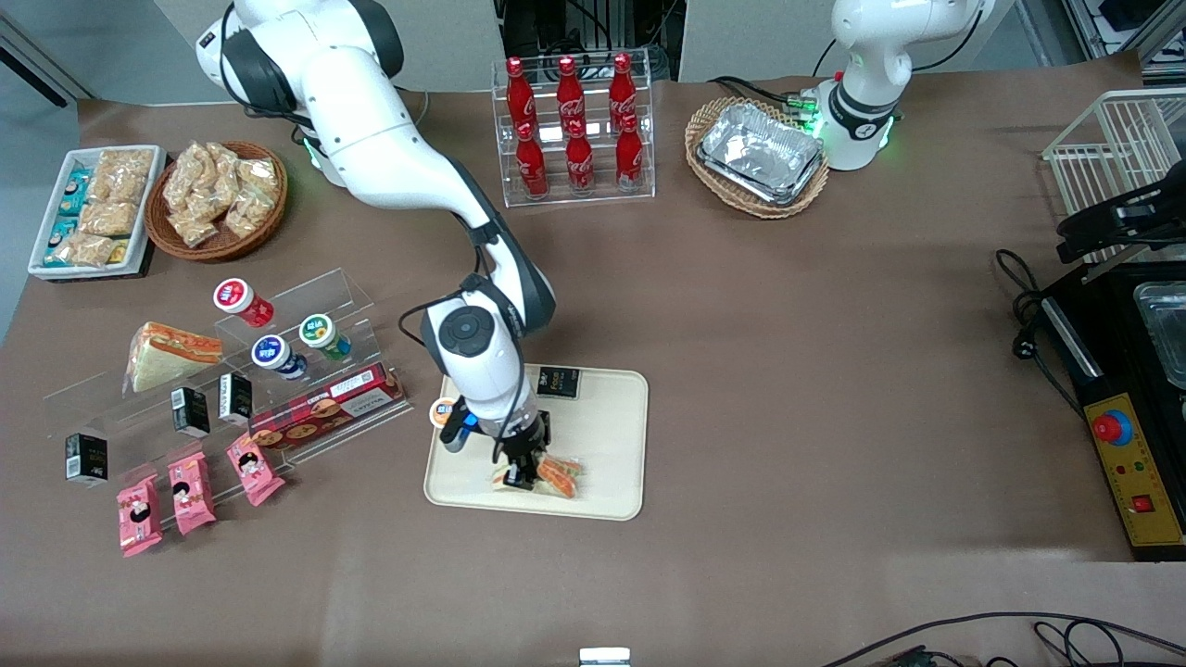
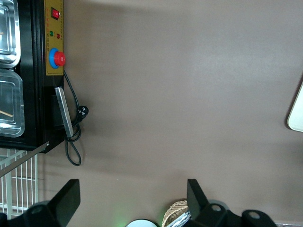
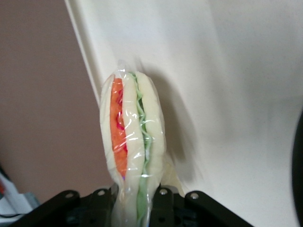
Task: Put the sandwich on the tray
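The sandwich (image 1: pixel 553 476) is slim, wrapped in clear plastic, with pale bread and orange-red and green filling stripes. In the right wrist view the sandwich (image 3: pixel 132 142) is squeezed between my gripper's (image 3: pixel 135 208) black fingers (image 3: pixel 168 208). The cream-beige tray (image 1: pixel 602 435) lies in the middle of the table, and the tray (image 3: pixel 227 85) fills that wrist view under the sandwich. In the front view my gripper (image 1: pixel 519 471) is low over the tray's part nearest the front camera, shut on the sandwich, which is at or just above the tray surface.
A black packet (image 1: pixel 558 382) and a small round-lidded cup (image 1: pixel 445 412) are on the tray. An acrylic stand (image 1: pixel 278 371) holds a bulky triangular wedge sandwich (image 1: pixel 167 355), cups and boxes. Pink packets (image 1: pixel 190 491) lie nearer the camera. A cola bottle rack (image 1: pixel 574 130), foil trays (image 1: pixel 760 153) and snack baskets (image 1: pixel 218 199) stand farther away.
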